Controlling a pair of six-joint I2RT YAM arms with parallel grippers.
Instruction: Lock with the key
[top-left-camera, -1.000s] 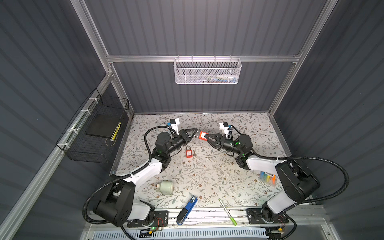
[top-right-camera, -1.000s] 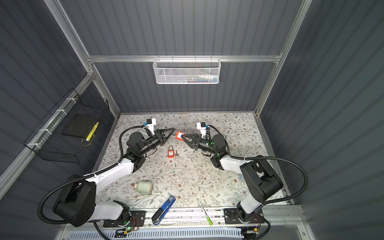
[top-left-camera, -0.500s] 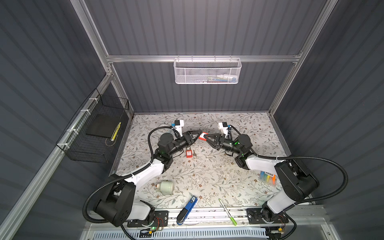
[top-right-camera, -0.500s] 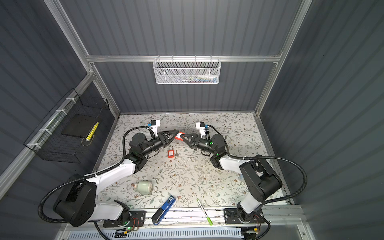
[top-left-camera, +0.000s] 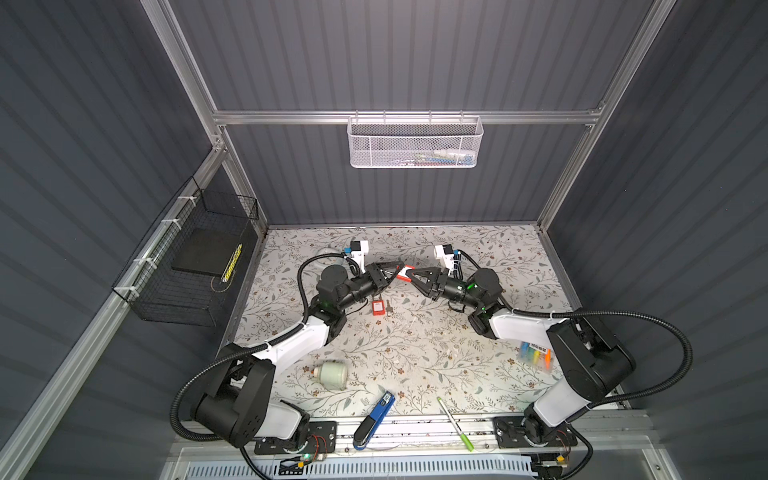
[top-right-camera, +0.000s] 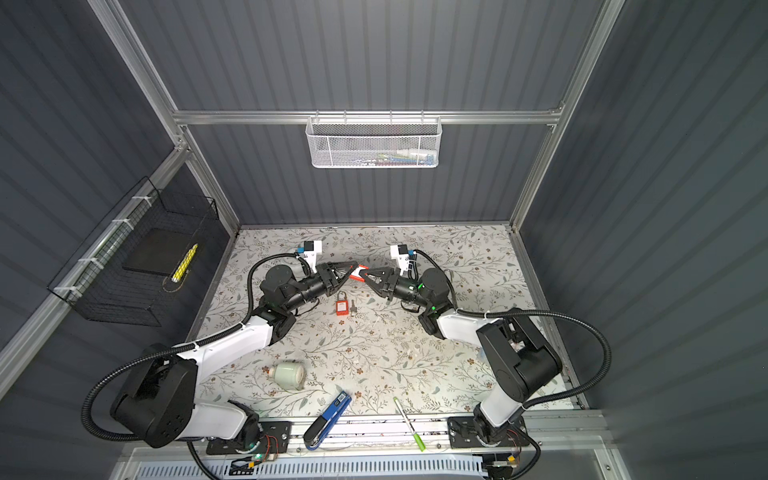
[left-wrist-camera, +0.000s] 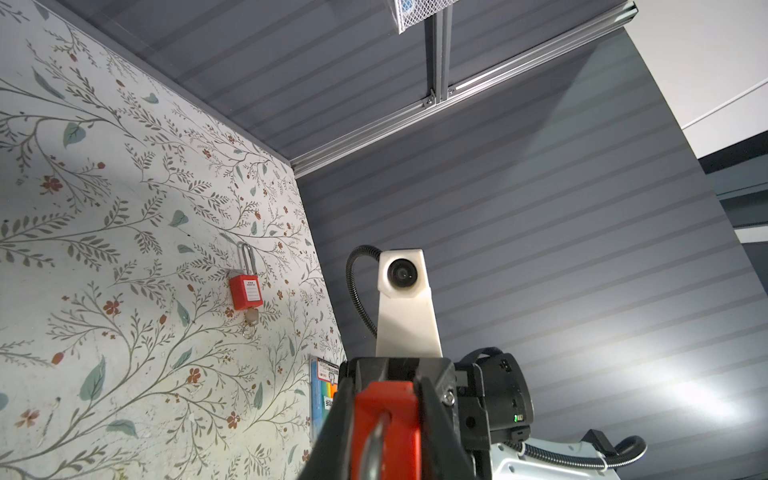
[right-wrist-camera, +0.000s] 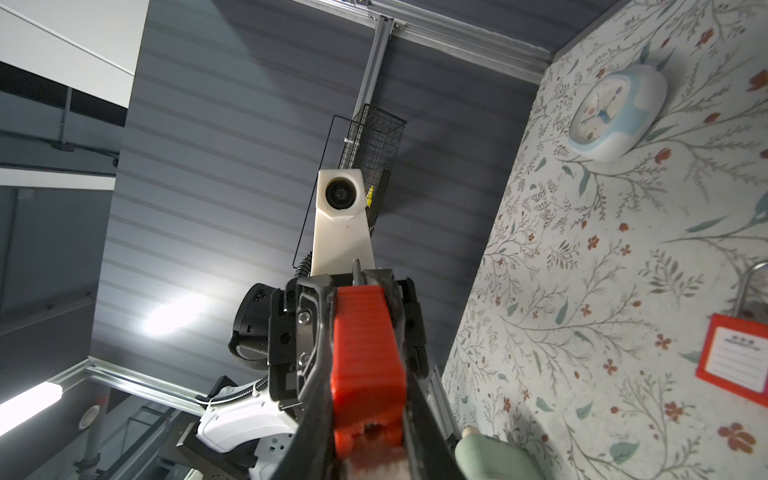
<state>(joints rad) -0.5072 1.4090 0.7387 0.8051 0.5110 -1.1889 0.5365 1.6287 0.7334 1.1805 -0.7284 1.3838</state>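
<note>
The two arms meet above the middle of the floral table (top-left-camera: 415, 353), nose to nose; the right gripper (top-left-camera: 410, 275) is clamped on the body of a red padlock (top-left-camera: 402, 274), its fingers (right-wrist-camera: 316, 399) pressed along both flanks of the ribbed red case in the right wrist view, holding it clear of the table; the lock's metal shackle (left-wrist-camera: 374, 442) points toward the left gripper (top-left-camera: 397, 268), whose jaws stand close about that shackle end; whether they actually pinch it I cannot tell. A second red padlock (top-left-camera: 377, 307) lies flat on the table just below the meeting grippers, apart from both, with a key (top-left-camera: 388, 306) lying beside it on the right, a small ring trailing from it in the left wrist view. Nearer the front edge lie a pale green jar (top-left-camera: 330, 374) on its side, a blue and black tool (top-left-camera: 374, 419) and a green pen (top-left-camera: 455, 424), all well apart from the locks; a pack of coloured markers (top-left-camera: 534, 357) sits beside the right arm; a white and blue alarm clock (right-wrist-camera: 615, 116) rests face up toward the back.
</note>
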